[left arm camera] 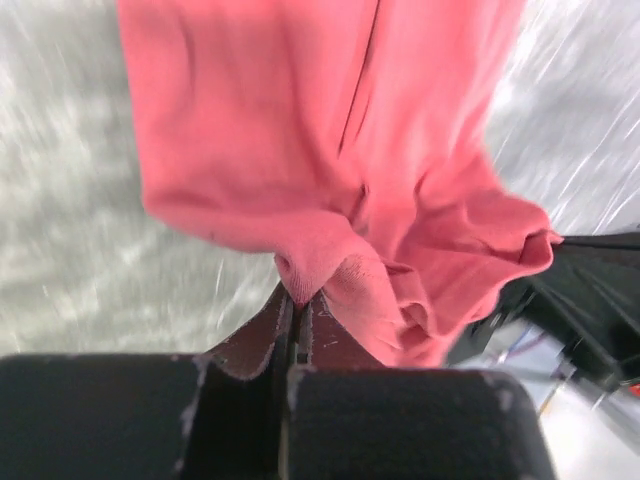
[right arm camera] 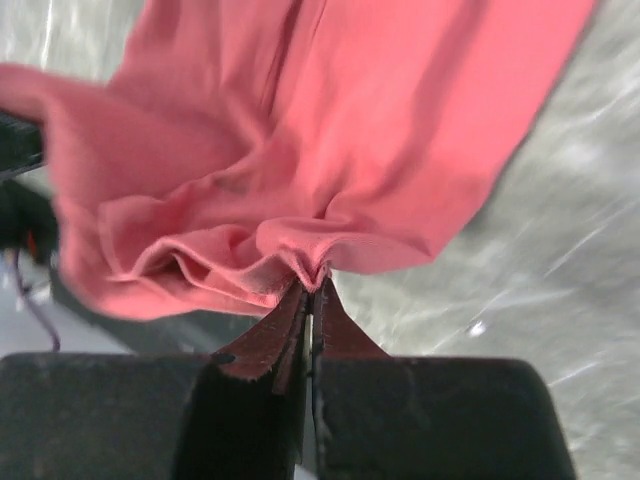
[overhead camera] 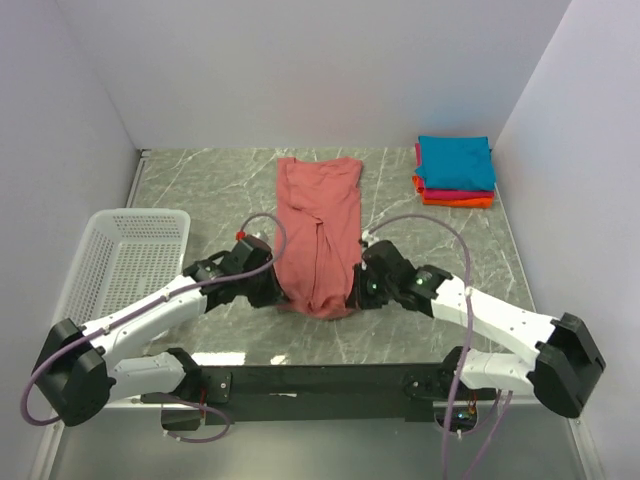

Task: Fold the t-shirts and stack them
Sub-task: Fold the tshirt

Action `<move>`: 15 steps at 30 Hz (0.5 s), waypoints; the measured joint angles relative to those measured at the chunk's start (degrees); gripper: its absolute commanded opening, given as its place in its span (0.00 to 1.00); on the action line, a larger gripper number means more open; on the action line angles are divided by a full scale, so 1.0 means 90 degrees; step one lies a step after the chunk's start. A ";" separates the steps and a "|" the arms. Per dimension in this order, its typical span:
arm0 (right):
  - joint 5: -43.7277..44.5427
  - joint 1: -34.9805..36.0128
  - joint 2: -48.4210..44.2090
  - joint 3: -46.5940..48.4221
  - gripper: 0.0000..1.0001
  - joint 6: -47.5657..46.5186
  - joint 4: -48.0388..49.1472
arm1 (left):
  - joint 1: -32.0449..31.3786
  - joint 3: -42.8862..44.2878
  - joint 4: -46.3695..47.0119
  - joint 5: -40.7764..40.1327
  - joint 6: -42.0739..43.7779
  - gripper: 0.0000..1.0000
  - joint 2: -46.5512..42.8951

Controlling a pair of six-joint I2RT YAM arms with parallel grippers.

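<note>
Basket [overhead camera: 125, 255] of white plastic mesh sits at the left edge of the top view, on the grey marbled table [overhead camera: 200, 190]. Just right of it, the left claw [left arm camera: 298, 303] is pressed together on a bunched fold of the salmon t-shirt [overhead camera: 320, 230], pinching the cloth at the lower left corner. That shirt lies in the middle of the frame as a long narrow strip, running from the upper centre down toward the arms, its near end gathered between the two claws. At the strip's lower right corner the right claw [right arm camera: 312, 288] is likewise closed on a pinch of the hem. In the upper right of the frame, well apart from the salmon shirt, a stack of folded t-shirts [overhead camera: 470, 178] rests on the table: teal-blue t-shirt [overhead camera: 456, 160] on top, magenta-pink t-shirt [overhead camera: 440, 193] under it, orange t-shirt [overhead camera: 458, 202] at the bottom.
</note>
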 measured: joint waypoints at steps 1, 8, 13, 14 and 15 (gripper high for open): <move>0.0129 -0.0092 0.0129 0.0163 0.00 -0.0058 -0.0024 | 0.0109 0.0095 0.0046 -0.0070 0.0049 0.01 0.0046; 0.0899 -0.0617 0.1311 0.1350 0.00 -0.0374 -0.0126 | 0.0986 0.0748 0.0566 -0.0284 0.0432 0.01 0.0770; 0.1205 -0.0996 0.1977 0.2186 0.00 -0.0551 -0.0131 | 0.1365 0.1333 0.0899 -0.0381 0.0690 0.01 0.1605; 0.1241 -0.1052 0.2059 0.2305 0.00 -0.0576 -0.0148 | 0.1404 0.1430 0.0930 -0.0381 0.0733 0.01 0.1732; 0.1275 -0.1120 0.2157 0.2455 0.00 -0.0602 -0.0155 | 0.1462 0.1586 0.0952 -0.0386 0.0801 0.01 0.1899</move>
